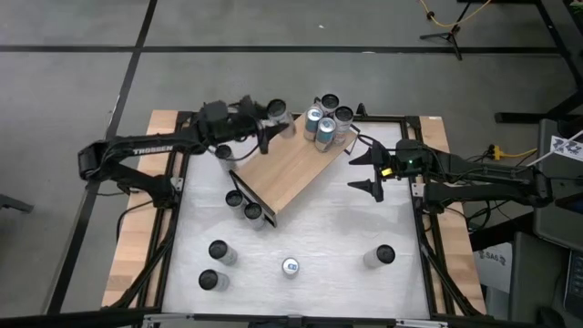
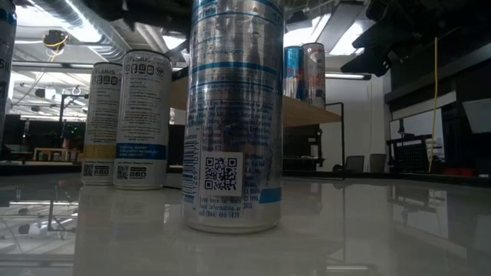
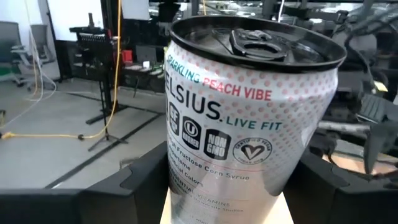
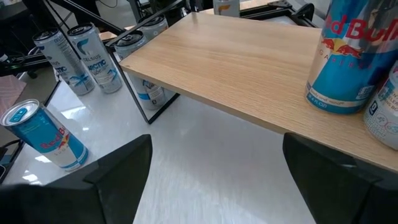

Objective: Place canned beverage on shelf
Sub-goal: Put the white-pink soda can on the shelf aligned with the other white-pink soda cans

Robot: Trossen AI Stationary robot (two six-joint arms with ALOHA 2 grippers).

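shelf point(image 4: 249, 68): light-brown wood grain
held can point(image 3: 249, 118): silver, pink dots, black lid
table point(image 4: 205, 168): glossy white
Red Bull can point(image 4: 354, 56): blue, silver

Overhead shot is evenly lit and sharp, with soft shadows under the shelf point(image 1: 293, 169) on the white counter point(image 1: 319, 232). The low camera is way dimmer: ceiling lights point(image 2: 84, 19) blow out behind the big can point(image 2: 234, 115), so it's mostly backlit, and the glossy counter mirrors that glare. Left wrist view has the can point(image 3: 249, 118) between the jaws, crisp label, blurry room behind, bright sheen on its side. Right wrist view is bright, with dark, soft-edged fingers point(image 4: 99, 180).
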